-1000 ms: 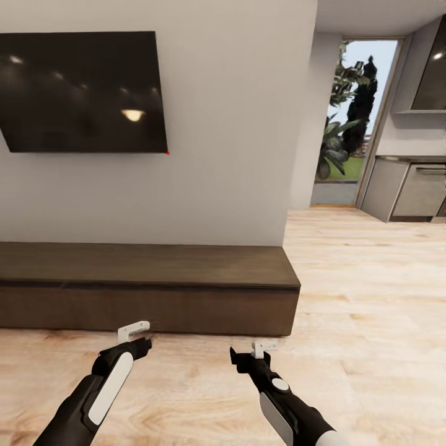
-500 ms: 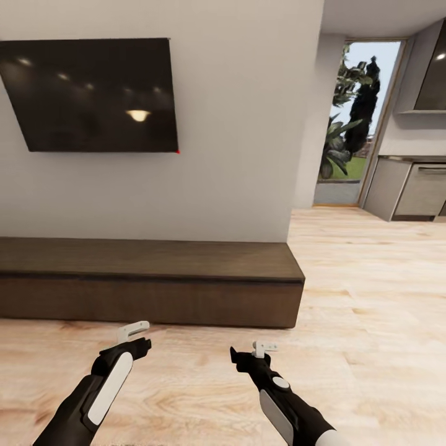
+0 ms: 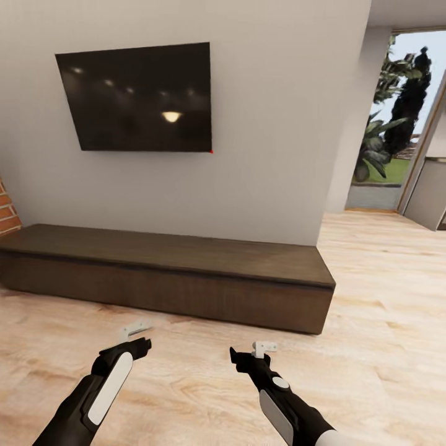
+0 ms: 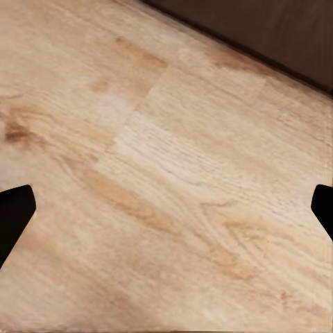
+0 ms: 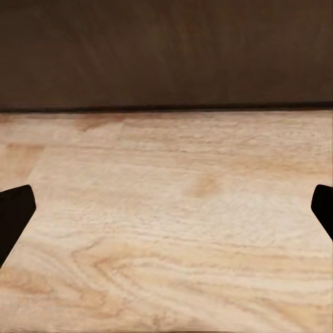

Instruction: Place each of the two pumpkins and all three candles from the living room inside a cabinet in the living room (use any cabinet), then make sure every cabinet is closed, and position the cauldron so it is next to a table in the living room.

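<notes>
The cabinet (image 3: 167,272) is a long, low dark-brown unit under a slab top, standing against the white wall with both flat fronts shut. My left gripper (image 3: 137,334) hangs open over the wooden floor just in front of it, nothing between its fingers. My right gripper (image 3: 263,349) is also open and empty, a little nearer to me. The cabinet's dark front (image 5: 166,48) fills the far part of the right wrist view, and its base (image 4: 263,28) edges the left wrist view. The pumpkins, candles, cauldron and table are out of view.
A black TV (image 3: 139,96) hangs on the wall above the cabinet. A strip of brick wall (image 3: 6,214) shows at the far left. Light wooden floor (image 3: 384,310) runs right toward a glass door (image 3: 396,124) with plants outside.
The whole picture has shifted: the camera has turned left and drawn back, so cabinet and TV sit further right and the brick wall has come in. Both arms hold the same pose.
</notes>
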Tool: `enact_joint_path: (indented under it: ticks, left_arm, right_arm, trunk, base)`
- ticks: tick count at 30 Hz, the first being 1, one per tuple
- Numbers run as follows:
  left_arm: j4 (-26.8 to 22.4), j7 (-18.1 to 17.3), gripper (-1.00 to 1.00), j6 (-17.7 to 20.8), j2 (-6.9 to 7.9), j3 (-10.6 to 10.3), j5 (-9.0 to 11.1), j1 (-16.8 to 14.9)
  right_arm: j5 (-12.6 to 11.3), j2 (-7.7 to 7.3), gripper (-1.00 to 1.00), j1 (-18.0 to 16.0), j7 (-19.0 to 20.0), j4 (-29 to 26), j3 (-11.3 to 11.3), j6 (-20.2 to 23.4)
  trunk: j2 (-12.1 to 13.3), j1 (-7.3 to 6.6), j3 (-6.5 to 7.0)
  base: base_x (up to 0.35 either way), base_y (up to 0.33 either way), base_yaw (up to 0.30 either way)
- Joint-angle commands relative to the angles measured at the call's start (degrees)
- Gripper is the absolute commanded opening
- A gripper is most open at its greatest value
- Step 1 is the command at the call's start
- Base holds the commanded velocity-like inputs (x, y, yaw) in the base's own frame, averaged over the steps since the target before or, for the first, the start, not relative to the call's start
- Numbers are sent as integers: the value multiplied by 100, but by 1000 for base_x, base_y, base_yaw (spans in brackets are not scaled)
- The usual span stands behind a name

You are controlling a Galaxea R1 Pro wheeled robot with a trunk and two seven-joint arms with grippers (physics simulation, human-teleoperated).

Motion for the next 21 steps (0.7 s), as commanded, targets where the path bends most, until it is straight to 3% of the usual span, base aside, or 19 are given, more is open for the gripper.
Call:
enact_joint_path:
  ticks: [1, 21]
  left_arm:
    - [-6, 60, 100, 3, 7, -18, 59, -4]
    - [-1, 60, 100, -6, -2, -18, 55, -4]
  right_arm:
    - [-61, -5, 100, -6, -43, 1, 47, -39]
    - [-53, -5, 100, -6, -26, 1, 50, -95]
  trunk:
    - [-3, -2, -6]
    - [-3, -2, -6]
  base:
    - [-113, 92, 292]
    - [-24, 23, 292]
